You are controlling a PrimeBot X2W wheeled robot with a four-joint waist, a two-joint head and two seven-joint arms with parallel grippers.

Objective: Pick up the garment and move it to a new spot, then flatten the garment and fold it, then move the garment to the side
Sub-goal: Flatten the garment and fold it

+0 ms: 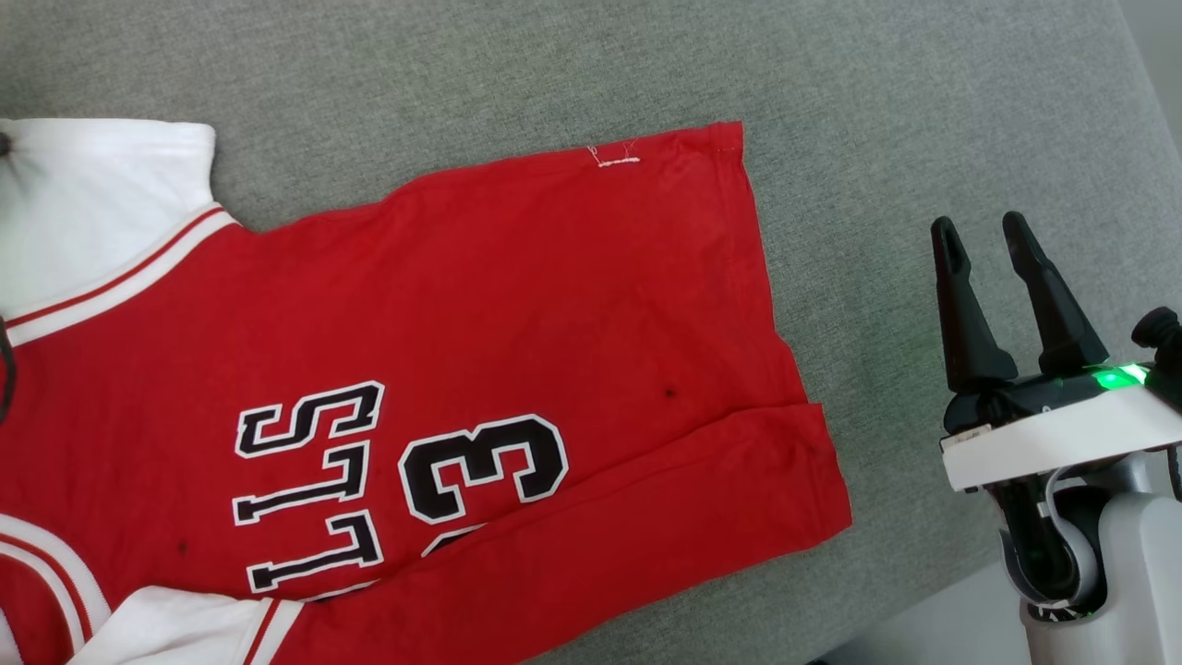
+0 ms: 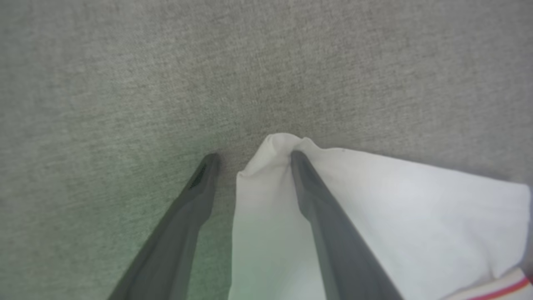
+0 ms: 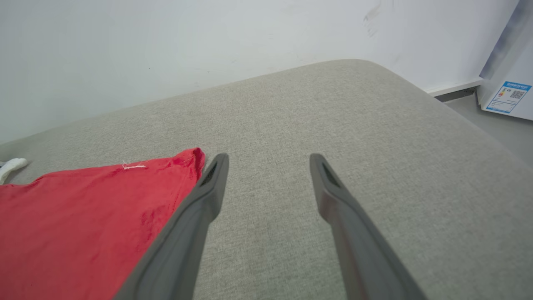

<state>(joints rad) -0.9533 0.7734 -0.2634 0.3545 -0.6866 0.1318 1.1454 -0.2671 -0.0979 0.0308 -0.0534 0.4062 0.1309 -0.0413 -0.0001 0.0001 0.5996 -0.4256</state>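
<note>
Fold step in hand: garment spread on cushion, both grippers standing apart.

Head view: the garment (image 1: 517, 305) lay over the left and middle of the cushion (image 1: 923, 92), near long edge turned over part of the number. The right gripper (image 1: 979, 224) hovered beyond the hem, fingers apart, empty. Left wrist view: the left gripper (image 2: 254, 156) straddled the white sleeve (image 2: 416, 208) tip, fingers apart, one touching it, not clamped. Right wrist view: hem corner lay just beside one finger. Next move probably: pinch the sleeve, carry it inward.

Right gripper (image 1: 979, 223): we logged two tapered black fingers (image 1: 965, 314) | white wrist block (image 1: 1043, 453) with green light (image 1: 1117, 376) | grey forearm (image 1: 1131, 573), looped pale cable (image 1: 1053, 503)
</note>
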